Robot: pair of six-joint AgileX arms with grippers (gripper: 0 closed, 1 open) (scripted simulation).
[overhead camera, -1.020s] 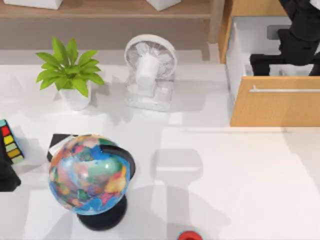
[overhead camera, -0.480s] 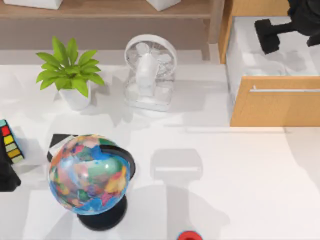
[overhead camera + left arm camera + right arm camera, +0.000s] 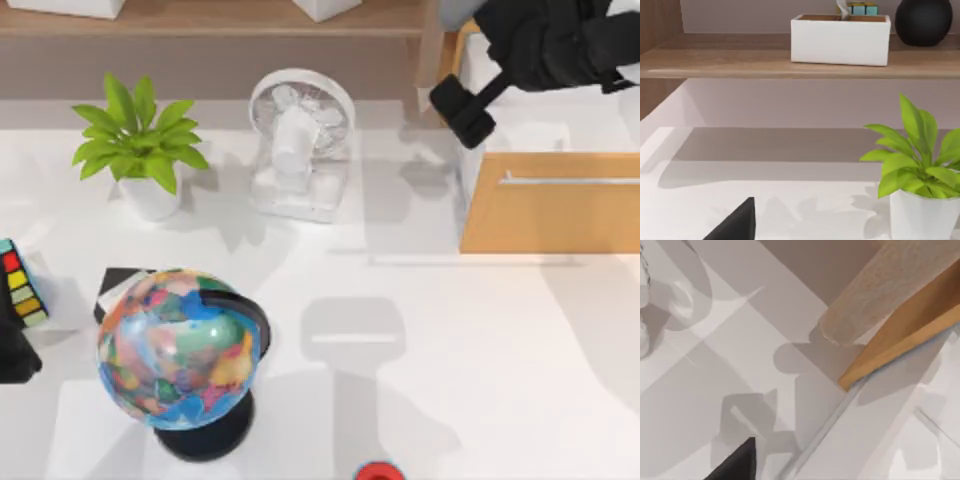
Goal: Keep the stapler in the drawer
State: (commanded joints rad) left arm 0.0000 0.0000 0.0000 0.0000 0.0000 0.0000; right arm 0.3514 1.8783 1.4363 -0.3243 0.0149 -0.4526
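The drawer (image 3: 548, 205) stands pulled out at the right, with a light wood front, a thin silver handle (image 3: 570, 181) and a white inside (image 3: 565, 120). The stapler is hidden or out of view; I cannot make it out in the drawer's white inside. My right gripper (image 3: 462, 110) hangs above the drawer's left wall, open with nothing held. The right wrist view looks down on one black fingertip (image 3: 737, 465) and the drawer's wooden corner (image 3: 900, 340). My left gripper (image 3: 12, 355) is parked at the table's left edge, open, its fingertip (image 3: 737, 225) in view.
A white desk fan (image 3: 300, 140) and a potted plant (image 3: 140, 150) stand at the back. A globe (image 3: 180, 350) fills the front left, beside a colour cube (image 3: 20, 285). A red object (image 3: 378, 471) sits at the front edge. The wooden shelf (image 3: 740, 62) carries a white box (image 3: 840, 40).
My right gripper has risen out of the drawer and swung left, from deep inside it to above its left wall. The left arm has not moved.
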